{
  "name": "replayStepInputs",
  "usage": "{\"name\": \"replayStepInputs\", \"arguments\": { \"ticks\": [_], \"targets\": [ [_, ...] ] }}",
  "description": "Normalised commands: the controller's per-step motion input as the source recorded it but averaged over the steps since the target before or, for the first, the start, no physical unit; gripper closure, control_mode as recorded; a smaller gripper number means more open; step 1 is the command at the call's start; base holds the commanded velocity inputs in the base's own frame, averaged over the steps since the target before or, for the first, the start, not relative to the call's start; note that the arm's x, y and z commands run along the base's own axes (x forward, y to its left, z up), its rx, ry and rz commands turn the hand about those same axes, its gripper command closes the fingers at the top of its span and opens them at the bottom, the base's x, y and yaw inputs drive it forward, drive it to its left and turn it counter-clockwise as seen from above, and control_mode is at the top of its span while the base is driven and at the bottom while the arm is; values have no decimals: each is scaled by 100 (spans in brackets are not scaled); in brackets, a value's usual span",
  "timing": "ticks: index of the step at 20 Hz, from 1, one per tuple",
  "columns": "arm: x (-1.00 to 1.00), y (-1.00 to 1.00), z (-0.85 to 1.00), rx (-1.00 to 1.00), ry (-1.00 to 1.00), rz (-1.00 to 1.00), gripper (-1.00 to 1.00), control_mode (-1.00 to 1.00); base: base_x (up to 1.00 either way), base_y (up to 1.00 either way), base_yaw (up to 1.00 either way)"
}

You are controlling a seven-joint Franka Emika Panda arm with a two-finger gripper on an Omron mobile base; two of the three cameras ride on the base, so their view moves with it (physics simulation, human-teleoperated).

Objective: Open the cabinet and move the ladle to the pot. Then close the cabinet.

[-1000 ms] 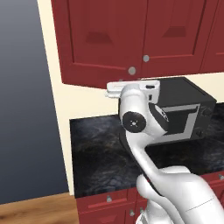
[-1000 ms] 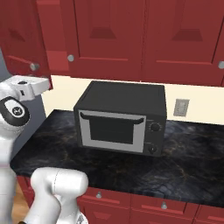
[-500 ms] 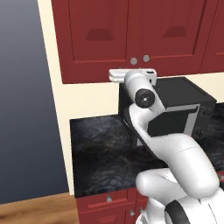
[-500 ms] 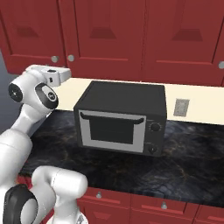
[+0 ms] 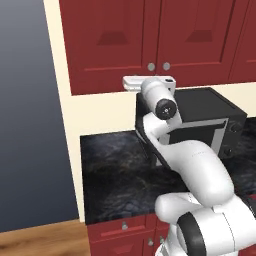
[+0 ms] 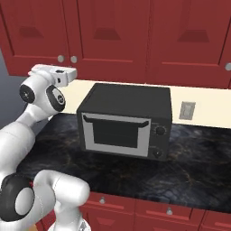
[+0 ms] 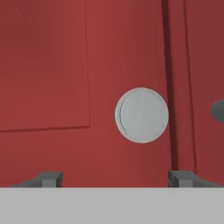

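Cabinet (image 5: 150, 40) doors at the frame's top are closed again as the robot's fingers (image 7: 48, 178), spread wide, face a silver knob (image 7: 141, 115) at centre, every step of the task apparently done.

A: Where's the hand (image 6: 63, 74)?
B: Far left, raised just under the cabinet (image 6: 90, 36), below its two knobs (image 6: 66, 59).
A: And right of it?
B: A microwave (image 6: 124, 119) on the dark counter (image 6: 180, 167); doors shut.
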Motion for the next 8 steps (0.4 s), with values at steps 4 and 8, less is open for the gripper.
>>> {"name": "replayStepInputs", "arguments": {
  "ticks": [4,8],
  "targets": [
    [28,-11,-1,6,9,2,-100,-100,0,0,0],
    [0,0,0,0,0,0,-100,-100,0,0,0]
  ]
}}
